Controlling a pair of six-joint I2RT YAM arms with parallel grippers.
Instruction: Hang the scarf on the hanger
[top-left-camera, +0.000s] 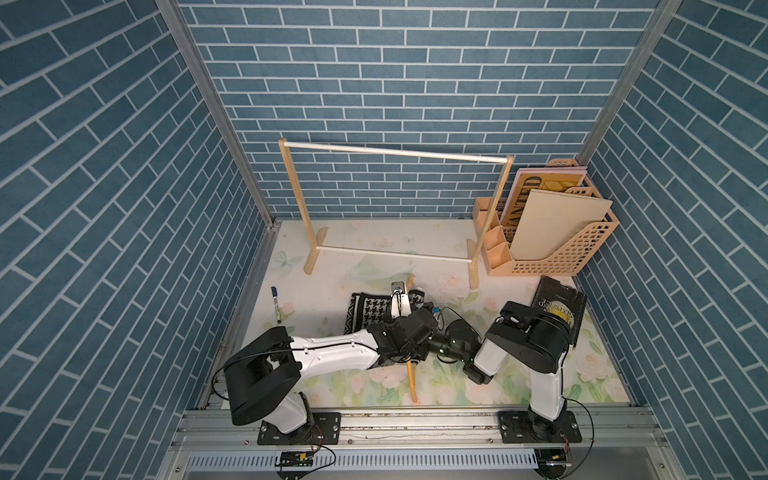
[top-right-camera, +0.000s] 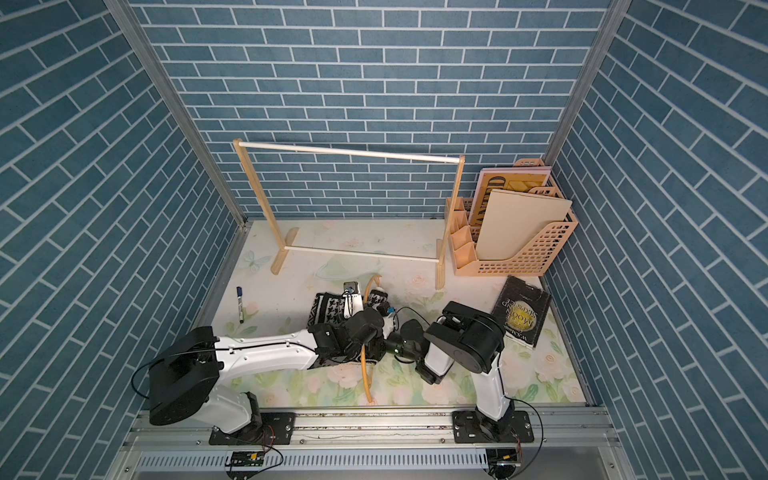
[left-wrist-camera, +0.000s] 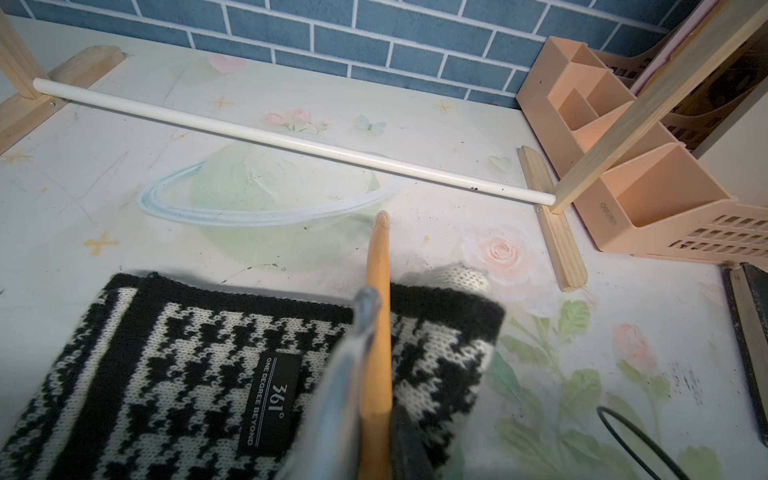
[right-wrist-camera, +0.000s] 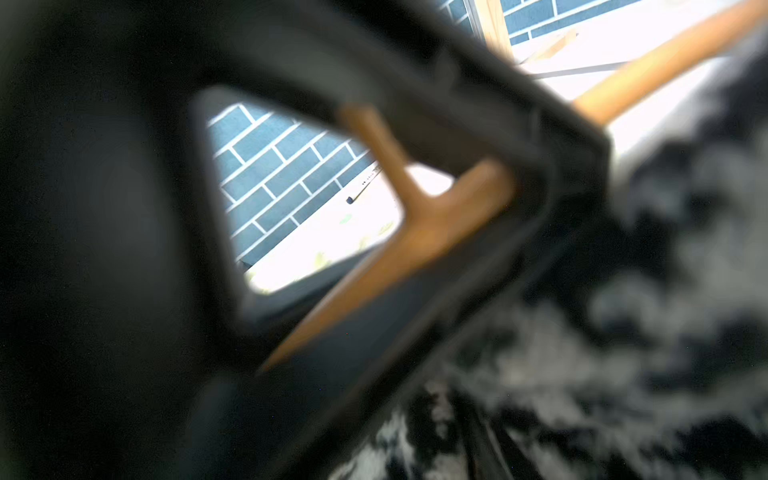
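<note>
Left end effector (left-wrist-camera: 376, 316) pinches the hanger (left-wrist-camera: 379, 249) over the scarf (left-wrist-camera: 199, 340), mid-surface (top-left-camera: 374, 249).
The right end effector (top-left-camera: 432, 311), mostly hidden, cannot be read as spread or pressed together. Best to hold the hanger steady and draw the scarf evenly over its bar.

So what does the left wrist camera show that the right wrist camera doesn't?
Left wrist only: a small dark sewn label, the wooden rack's white lower rail, the peach plastic desk organiser, and the left gripper shut on the thin orange-tan wooden hanger. Right wrist only, though blurred: a slim dark pen and the fork where two hanger bars meet. Both: that hanger and the black-and-white houndstooth knitted scarf.
</note>
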